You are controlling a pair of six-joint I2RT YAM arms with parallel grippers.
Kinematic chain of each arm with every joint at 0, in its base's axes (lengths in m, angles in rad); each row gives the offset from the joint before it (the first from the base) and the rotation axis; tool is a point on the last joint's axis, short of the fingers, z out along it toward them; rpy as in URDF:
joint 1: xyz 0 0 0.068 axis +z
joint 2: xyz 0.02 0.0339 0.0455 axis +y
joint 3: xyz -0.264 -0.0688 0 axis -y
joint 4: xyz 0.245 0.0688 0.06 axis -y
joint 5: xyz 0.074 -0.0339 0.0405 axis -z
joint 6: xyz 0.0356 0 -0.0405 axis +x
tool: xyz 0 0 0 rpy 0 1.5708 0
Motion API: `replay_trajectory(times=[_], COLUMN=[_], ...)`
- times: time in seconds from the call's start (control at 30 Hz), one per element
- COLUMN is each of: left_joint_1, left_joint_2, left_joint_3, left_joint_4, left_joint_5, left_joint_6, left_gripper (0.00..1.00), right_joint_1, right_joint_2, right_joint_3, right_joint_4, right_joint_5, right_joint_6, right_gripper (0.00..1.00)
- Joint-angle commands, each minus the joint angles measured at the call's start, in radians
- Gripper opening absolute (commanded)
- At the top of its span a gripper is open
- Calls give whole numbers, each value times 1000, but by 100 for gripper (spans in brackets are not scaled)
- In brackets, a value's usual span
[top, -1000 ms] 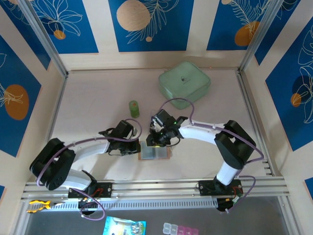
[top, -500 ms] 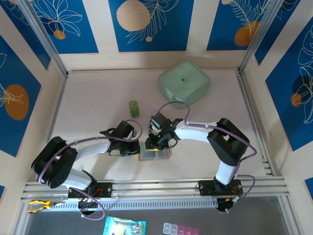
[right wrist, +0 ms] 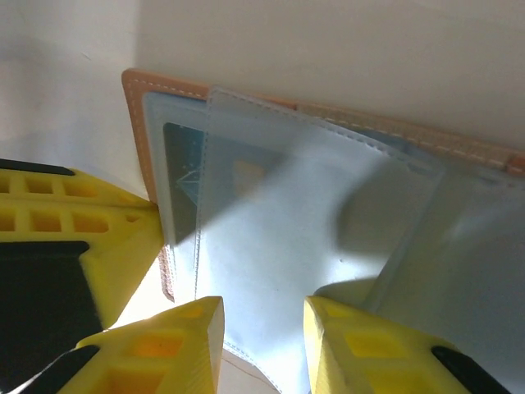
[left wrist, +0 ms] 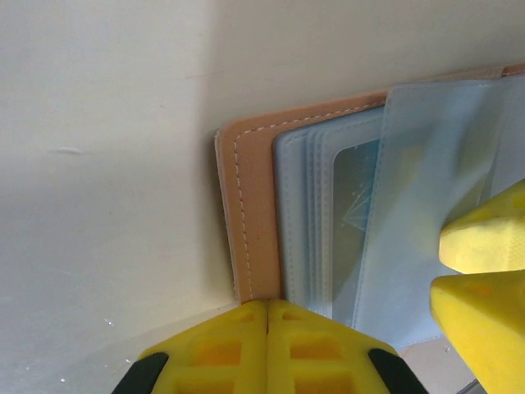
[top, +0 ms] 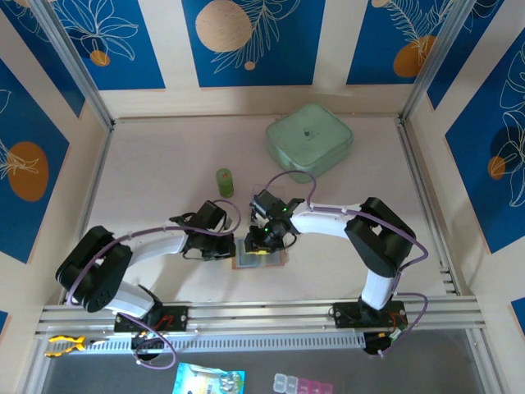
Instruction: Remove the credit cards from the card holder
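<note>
Lying open and flat, the card holder (top: 267, 262) sits toward the near edge of the table (top: 164, 164), about midway along it, its tan cover down and the grey-blue clear sleeves facing up. One of the credit cards (left wrist: 357, 193), dark with pale markings, shows through the sleeve nearest the cover's left edge and is fully tucked in, so no card looks to be out yet. A loose clear sleeve (right wrist: 279, 205) rises off the stack and fans across toward the right.

The left gripper (left wrist: 268, 305) has its fingers pressed together with nothing between them, the tips set against the tan border at the holder's left side. That looks like a pinning hold, there to keep the light wallet from sliding or lifting while the other arm works.

The right gripper (right wrist: 262, 316) comes in from the far right, jaws partly spread, its two fingers either side of the lifted sleeve's lower edge. Whether the pads touch the plastic I cannot tell. The stance suggests it is leafing the sleeves aside to reach the card beneath.

Farther off, well apart from the work, a small green cylinder (top: 224, 182) stands upright toward the middle of the table, and a pale green box (top: 309, 139) rests near the far edge, right of centre
</note>
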Motion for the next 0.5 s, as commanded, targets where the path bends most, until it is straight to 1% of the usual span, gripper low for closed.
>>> replay_trajectory(times=[0.0,0.27,0.47], left_joint_1=[9,9,11], left_joint_2=[22,-18,-60], left_joint_3=[12,30,38], left_joint_4=[-56,-79,-75], left_joint_5=[-27,-37,-25], left_joint_6=[22,23,5], left_gripper=[0,0,1], right_joint_1=[-5,-17,-25], right_joint_2=[-28,-48,-56], right_joint_3=[-1,-22,-40], right_joint_4=[-50,-49,-33], right_joint_5=[22,17,2], right_joint_6=[-11,-19,-20], right_gripper=[33,32,28])
